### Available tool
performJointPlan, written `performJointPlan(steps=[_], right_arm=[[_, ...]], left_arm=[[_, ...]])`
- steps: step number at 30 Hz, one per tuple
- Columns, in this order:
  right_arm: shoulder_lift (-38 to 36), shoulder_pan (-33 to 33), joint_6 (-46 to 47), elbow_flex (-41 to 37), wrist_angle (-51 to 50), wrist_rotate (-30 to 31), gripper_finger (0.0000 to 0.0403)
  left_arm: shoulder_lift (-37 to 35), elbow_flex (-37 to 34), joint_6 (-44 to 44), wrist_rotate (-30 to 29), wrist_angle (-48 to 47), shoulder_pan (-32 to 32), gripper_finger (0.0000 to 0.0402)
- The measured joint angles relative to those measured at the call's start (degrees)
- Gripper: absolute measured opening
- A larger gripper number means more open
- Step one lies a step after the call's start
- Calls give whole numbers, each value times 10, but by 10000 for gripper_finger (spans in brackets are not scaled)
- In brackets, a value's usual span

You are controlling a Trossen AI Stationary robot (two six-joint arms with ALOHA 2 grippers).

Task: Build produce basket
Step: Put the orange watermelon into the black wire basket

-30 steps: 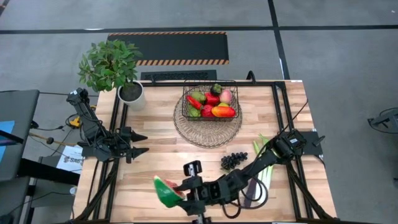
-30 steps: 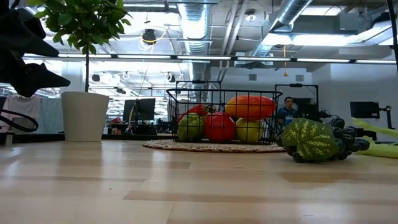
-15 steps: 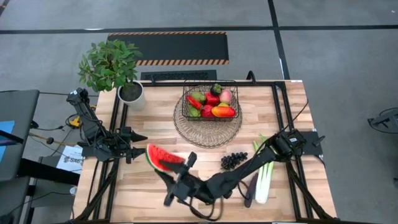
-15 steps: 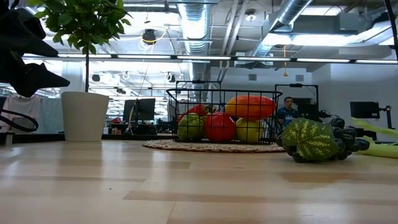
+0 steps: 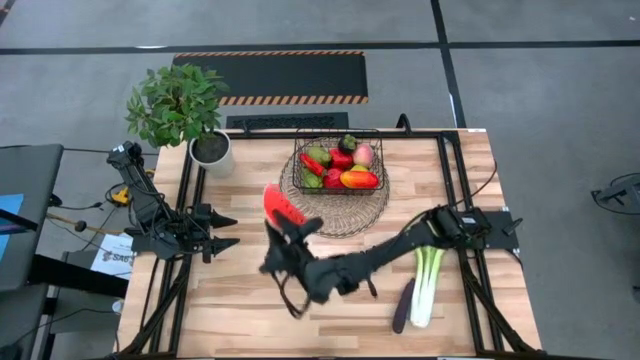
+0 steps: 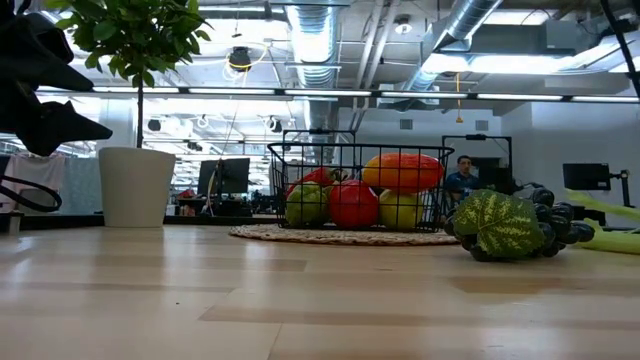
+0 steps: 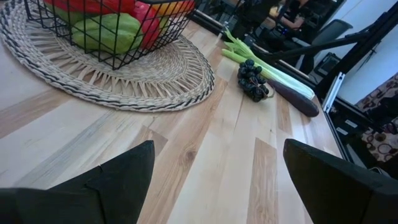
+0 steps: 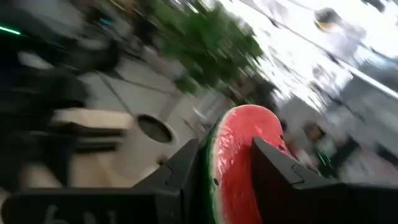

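My right gripper (image 5: 290, 226) hovers over the table's middle, shut on the watermelon slice (image 5: 281, 206), which has red flesh and a green rind. It is left of the dark wire basket (image 5: 338, 165). The basket stands on a round woven tray (image 5: 333, 213) and holds pears, red fruit, a mango and a peach. The dark grapes (image 7: 254, 81), the leek (image 5: 425, 285) and the purple eggplant (image 5: 403, 305) lie on the table's right part. My left gripper (image 5: 228, 231) waits open at the left edge. My right gripper pinches the watermelon slice between its two fingers (image 8: 186, 177). One finger is on the rind side (image 8: 212, 168) and the other on the red flesh side (image 8: 252, 158). The slice sticks out past the fingertips and is lifted clear of the table.
A leafy plant in a white pot (image 5: 211, 149) stands at the far left corner. In the low view a green veined piece (image 6: 497, 225) sits in front of the grapes (image 6: 555, 212). Bare wood (image 5: 215, 290) lies between my left gripper and the near edge. A person (image 6: 461, 178) sits in the room behind.
My right gripper has carried the watermelon slice from the table's near edge down and toward the far edge, closing on the basket. It turned as it went, so the slice now points far-left. It has stayed shut on the slice, and the motion is fast and blurred.
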Motion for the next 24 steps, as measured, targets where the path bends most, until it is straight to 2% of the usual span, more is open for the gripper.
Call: performJointPlan(steps=[3, 8, 14, 24], right_arm=[[0, -28, 29, 0, -3, 35, 136], [0, -77, 95, 0, -1, 44, 135], [0, -139, 172, 0, 1, 100, 134], [0, -191, 306, 0, -90, 96, 136]], left_arm=[[0, 0, 0, 0, 0, 0, 341], [0, 0, 0, 0, 0, 0, 341], [0, 0, 0, 0, 0, 0, 341], [0, 0, 7, 1, 0, 0, 341]])
